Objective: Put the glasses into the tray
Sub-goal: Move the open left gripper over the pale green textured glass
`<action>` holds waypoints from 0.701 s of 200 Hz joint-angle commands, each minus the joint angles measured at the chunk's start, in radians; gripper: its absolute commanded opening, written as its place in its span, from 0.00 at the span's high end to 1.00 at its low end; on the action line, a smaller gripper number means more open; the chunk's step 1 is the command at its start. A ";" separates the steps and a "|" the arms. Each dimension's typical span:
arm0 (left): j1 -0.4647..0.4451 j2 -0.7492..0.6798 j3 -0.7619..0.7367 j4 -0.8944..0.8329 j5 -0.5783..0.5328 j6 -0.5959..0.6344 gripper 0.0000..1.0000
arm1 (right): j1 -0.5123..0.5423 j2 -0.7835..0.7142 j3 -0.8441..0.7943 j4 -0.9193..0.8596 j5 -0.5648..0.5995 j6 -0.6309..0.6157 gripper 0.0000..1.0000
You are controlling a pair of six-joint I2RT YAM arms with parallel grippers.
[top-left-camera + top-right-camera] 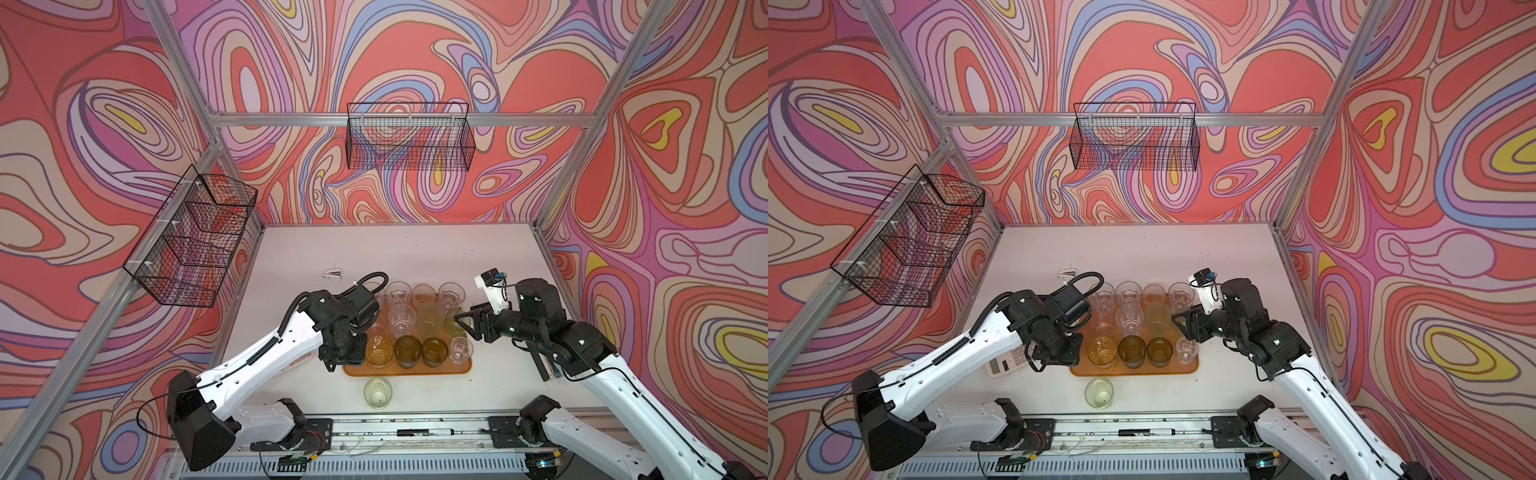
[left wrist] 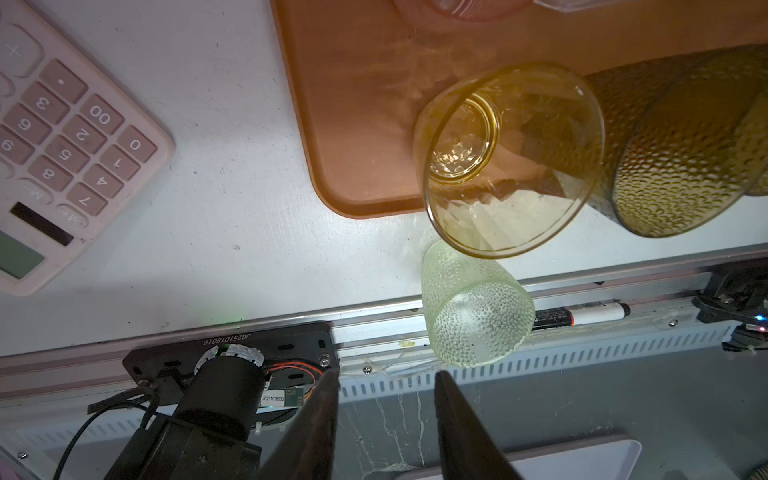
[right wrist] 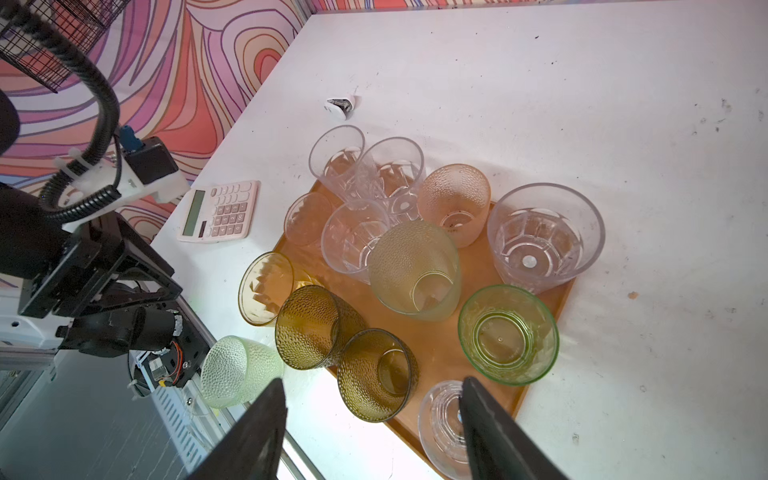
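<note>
A white table [image 1: 415, 249] carried an orange-brown tray [image 1: 407, 371] crowded with upright glasses [image 1: 401, 318]. Clear ones stood toward the back, and a taller frosted green glass [image 1: 428, 318] stood near the middle. Along the near edge were a yellow glass [image 1: 379, 351], two dark amber glasses [image 1: 408, 351] and a small clear glass [image 1: 460, 349].

One pale green glass [image 1: 378, 392] stood alone on the table, just in front of the tray's near edge and not touching it.

The left tool [image 2: 386, 376] hovered by the tray's near left corner, its fingers apart with nothing between them. The right tool [image 3: 372, 382] hung over the tray's right side, fingers spread wide and empty.

A pink calculator [image 1: 1007, 361] lay on the table just left of the tray, partly hidden under the left arm.
</note>
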 commanded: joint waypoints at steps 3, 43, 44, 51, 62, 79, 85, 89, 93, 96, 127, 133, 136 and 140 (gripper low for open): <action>-0.028 -0.027 -0.026 -0.021 -0.005 -0.003 0.58 | -0.003 -0.010 -0.013 0.014 -0.009 -0.012 0.31; -0.086 -0.036 -0.067 0.004 -0.012 -0.026 0.58 | -0.001 -0.011 -0.013 0.014 -0.010 -0.012 0.31; -0.088 -0.036 -0.067 0.004 -0.013 -0.027 0.58 | -0.001 -0.010 -0.013 0.014 -0.010 -0.012 0.31; -0.096 -0.039 -0.073 0.009 -0.016 -0.032 0.58 | -0.002 -0.010 -0.013 0.016 -0.010 -0.012 0.31; -0.107 -0.045 -0.085 0.024 -0.014 -0.040 0.58 | -0.003 -0.010 -0.013 0.016 -0.010 -0.012 0.31; -0.130 -0.053 -0.103 0.060 -0.006 -0.052 0.58 | -0.002 -0.009 -0.013 0.015 -0.010 -0.012 0.31; -0.139 -0.052 -0.111 0.070 -0.009 -0.054 0.58 | -0.002 -0.008 -0.013 0.015 -0.010 -0.011 0.31; -0.141 -0.052 -0.115 0.076 -0.008 -0.056 0.58 | -0.003 -0.008 -0.013 0.016 -0.011 -0.011 0.31; -0.147 -0.051 -0.120 0.081 -0.010 -0.058 0.58 | -0.003 -0.007 -0.012 0.016 -0.010 -0.012 0.31; -0.152 -0.050 -0.124 0.085 -0.010 -0.061 0.58 | -0.003 -0.008 -0.013 0.017 -0.010 -0.012 0.31; -0.182 -0.046 -0.168 0.129 -0.001 -0.080 0.61 | -0.003 -0.005 -0.013 0.016 -0.013 -0.012 0.31; -0.183 -0.046 -0.180 0.145 0.009 -0.083 0.62 | -0.003 -0.005 -0.013 0.017 -0.013 -0.011 0.31; -0.184 -0.046 -0.184 0.152 0.014 -0.085 0.62 | -0.002 -0.005 -0.014 0.017 -0.013 -0.012 0.31; -0.188 -0.048 -0.189 0.161 0.018 -0.089 0.63 | -0.003 -0.004 -0.013 0.016 -0.013 -0.012 0.31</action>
